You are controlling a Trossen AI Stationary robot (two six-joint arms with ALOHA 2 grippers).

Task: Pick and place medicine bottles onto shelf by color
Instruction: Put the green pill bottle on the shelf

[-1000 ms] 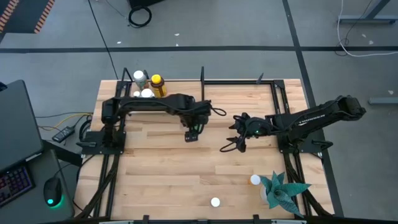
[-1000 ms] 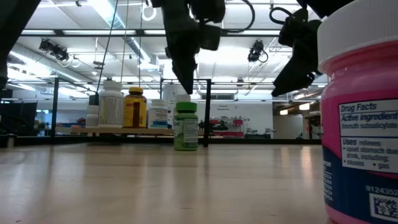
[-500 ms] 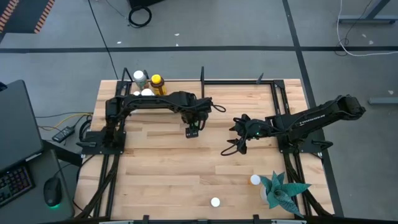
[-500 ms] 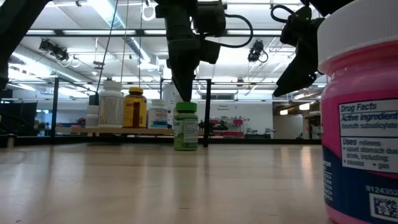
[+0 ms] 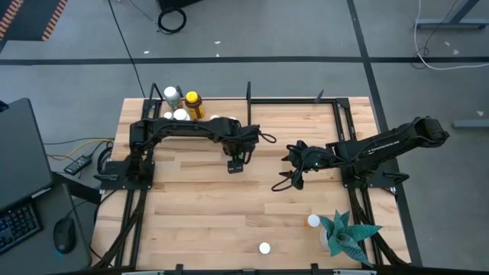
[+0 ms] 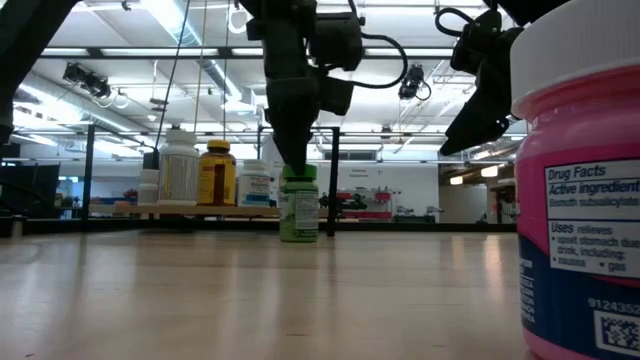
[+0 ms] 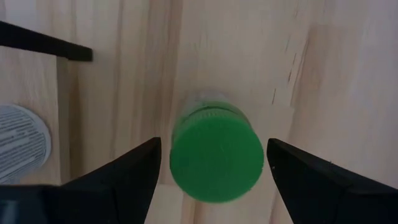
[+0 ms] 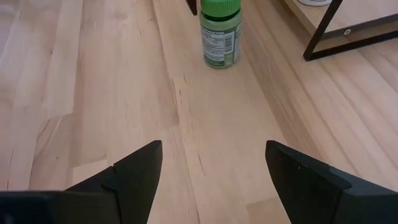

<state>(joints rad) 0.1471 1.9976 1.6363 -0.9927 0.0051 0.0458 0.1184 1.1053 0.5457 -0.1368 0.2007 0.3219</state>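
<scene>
Looking down through your left wrist view, you see the green bottle (image 7: 216, 154) cap-on between the left gripper (image 7: 214, 171) fingers, which stand apart with a gap on each side of the cap; nothing is clamped. The high view cannot show you that bottle: the left gripper (image 5: 238, 161) covers it. Your low view adds that the green bottle (image 6: 299, 202) stands upright on the table (image 6: 250, 290) with the gripper just above its cap, and just in front of the shelf (image 6: 205, 211).

Beyond the green bottle from the shelf hangs your right gripper (image 5: 286, 176), fingers spread and empty; its wrist view shows the green bottle (image 8: 219, 32) well ahead of it.

Count from the low view: one green bottle, one amber bottle (image 6: 217, 174) and at least two white bottles (image 6: 178, 167) on the shelf, and one pink bottle (image 6: 580, 190) close to the lens. The high view gives you two white caps (image 5: 264, 247) on the table's near side, far from the green bottle, one beside the teal plant (image 5: 345, 234).
</scene>
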